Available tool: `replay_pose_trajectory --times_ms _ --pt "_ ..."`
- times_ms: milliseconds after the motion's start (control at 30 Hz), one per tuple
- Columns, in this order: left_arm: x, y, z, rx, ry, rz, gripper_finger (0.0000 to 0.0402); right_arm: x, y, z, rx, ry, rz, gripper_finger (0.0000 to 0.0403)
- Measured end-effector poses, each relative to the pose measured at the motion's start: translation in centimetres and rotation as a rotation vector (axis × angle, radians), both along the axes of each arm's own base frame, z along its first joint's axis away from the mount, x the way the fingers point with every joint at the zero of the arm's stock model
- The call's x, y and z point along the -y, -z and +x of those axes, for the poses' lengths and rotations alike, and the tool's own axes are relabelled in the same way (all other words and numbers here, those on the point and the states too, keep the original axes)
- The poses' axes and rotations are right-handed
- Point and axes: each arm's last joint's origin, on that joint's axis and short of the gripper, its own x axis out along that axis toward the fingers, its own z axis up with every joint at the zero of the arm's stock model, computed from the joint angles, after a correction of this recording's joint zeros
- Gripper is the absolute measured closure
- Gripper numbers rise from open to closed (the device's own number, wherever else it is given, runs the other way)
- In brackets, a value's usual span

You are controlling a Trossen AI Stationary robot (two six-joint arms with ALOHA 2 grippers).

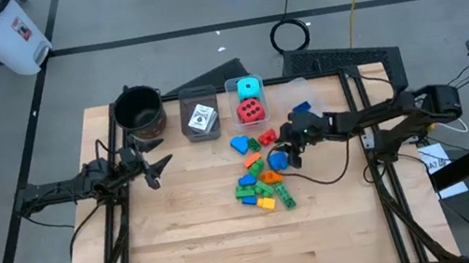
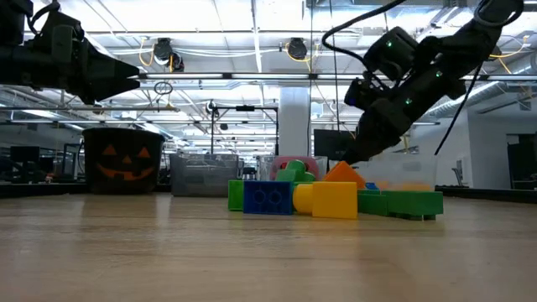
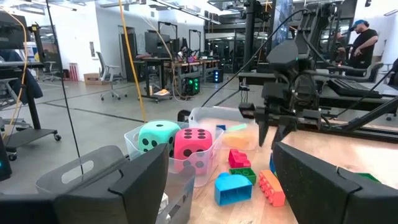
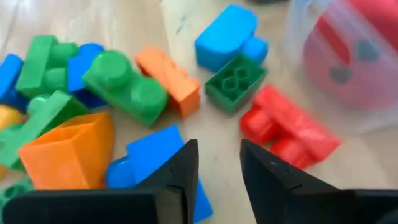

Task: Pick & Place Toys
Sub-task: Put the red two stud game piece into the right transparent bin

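Over the brick pile (image 1: 263,181) at mid-worktop (image 1: 197,251), our right gripper (image 1: 286,147) hangs low, its fingers (image 4: 177,171) a narrow gap apart and empty, one tip just beside a blue brick (image 4: 158,155). A red brick (image 4: 286,127), a green brick (image 4: 235,82) and an orange brick (image 4: 168,79) lie near. The red cube (image 1: 251,110) and cyan cube (image 1: 249,87) sit in a clear bin (image 1: 233,103). Our left gripper (image 1: 157,167) waits at the left edge, part open, holding nothing.
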Motion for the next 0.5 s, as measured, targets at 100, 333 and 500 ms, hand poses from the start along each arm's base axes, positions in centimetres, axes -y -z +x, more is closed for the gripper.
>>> replay_pose_trajectory --times_ms 100,333,500 --pt "0.0 0.0 0.0 0.002 0.000 0.000 0.0110 0.2 -0.8 -0.2 0.021 0.040 -0.075 0.0309" --pt "0.0 0.0 0.0 0.002 0.002 0.000 0.0110 -1.3 -3.2 -3.1 -0.042 0.015 -0.036 0.0313" --pt "0.0 0.0 0.0 0.002 0.001 0.000 0.0110 -2.6 -3.7 -6.7 -0.235 0.067 -0.001 0.0343"
